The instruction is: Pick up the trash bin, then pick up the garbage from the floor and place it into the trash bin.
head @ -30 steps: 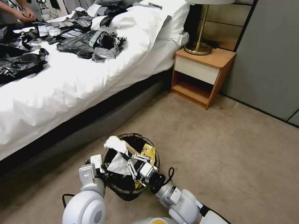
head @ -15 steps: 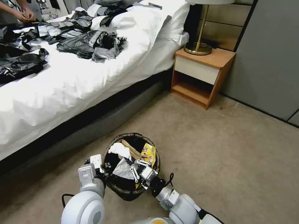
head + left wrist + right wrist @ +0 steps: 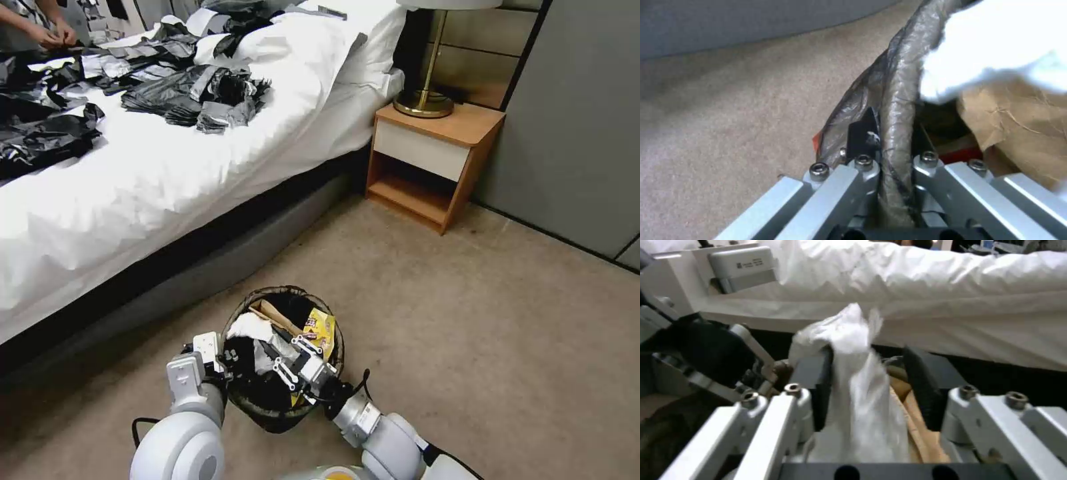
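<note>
The trash bin (image 3: 283, 360) is the landmark here: it sits in front of the robot, beside the bed (image 3: 167, 167), over the beige carpet (image 3: 467, 320), with its dark bag liner folded over the rim. The left gripper (image 3: 223, 360) is at the bin's left rim, and the left wrist view shows its jaws clamped across the bagged rim, one finger inside and one outside, so the first part of the task, taking hold of the bin, looks done. The right gripper (image 3: 283, 353) reaches over the bin's mouth from the near side; in the right wrist view its jaws stand parted, with the white tissue (image 3: 853, 386) between them, lying against one pad and apart from the other, so by my reading it is let go or nearly so, not pinched. Inside the bin the tissue (image 3: 257, 330) lies on top toward the left, a crumpled brown paper bag (image 3: 277, 315) toward the far side and a yellow snack wrapper (image 3: 319, 330) against the right wall; something red shows low in the bin in the left wrist view. The carpet around the bin shows no litter as far as the nightstand (image 3: 433, 160), so the collecting appears close to finished, though floor hidden behind the arms cannot be judged.
</note>
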Controlling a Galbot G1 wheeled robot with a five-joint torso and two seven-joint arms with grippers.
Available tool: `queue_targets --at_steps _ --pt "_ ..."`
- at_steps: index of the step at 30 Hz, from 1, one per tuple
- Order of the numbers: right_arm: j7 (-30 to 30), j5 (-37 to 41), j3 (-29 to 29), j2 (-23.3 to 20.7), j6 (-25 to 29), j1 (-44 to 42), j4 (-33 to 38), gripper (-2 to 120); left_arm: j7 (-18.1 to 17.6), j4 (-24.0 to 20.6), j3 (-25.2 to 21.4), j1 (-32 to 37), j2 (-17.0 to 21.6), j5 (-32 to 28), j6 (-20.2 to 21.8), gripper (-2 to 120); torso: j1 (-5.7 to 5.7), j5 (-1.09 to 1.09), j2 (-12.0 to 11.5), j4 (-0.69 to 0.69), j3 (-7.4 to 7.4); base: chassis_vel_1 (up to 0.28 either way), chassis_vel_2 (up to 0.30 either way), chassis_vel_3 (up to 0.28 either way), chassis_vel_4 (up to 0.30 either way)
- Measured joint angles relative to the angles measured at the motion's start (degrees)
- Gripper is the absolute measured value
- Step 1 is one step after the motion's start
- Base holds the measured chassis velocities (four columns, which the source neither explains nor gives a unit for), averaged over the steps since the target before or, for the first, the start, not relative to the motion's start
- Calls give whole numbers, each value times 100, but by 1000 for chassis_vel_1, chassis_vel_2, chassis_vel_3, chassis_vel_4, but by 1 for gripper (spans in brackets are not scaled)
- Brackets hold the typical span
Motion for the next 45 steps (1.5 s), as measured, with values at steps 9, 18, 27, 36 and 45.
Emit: queue_targets --at_steps 9,18,27,36,45 --pt "544 493 -307 -352 -772 94 284 72 -1 -3 31 19 2 3 0 0 0 0 0 0 0 0 0 0 0" --pt "564 495 -361 -481 -837 111 290 100 -1 -3 39 -6 5 1 10 0 0 0 0 0 0 0 0 0 0" --pt "624 340 -352 -597 -1047 81 342 100 -1 -3 38 -21 7 1 16 0 0 0 1 0 0 0 0 0 0" --pt "822 53 -133 -746 -1719 44 544 100 1 -53 24 -16 -18 0 12 0 0 1 1 0 0 0 0 0 0" --pt "605 -179 224 -870 -1783 -90 685 100 1 -71 -13 -55 -54 -21 3 0 0 0 1 0 0 0 0 0 0"
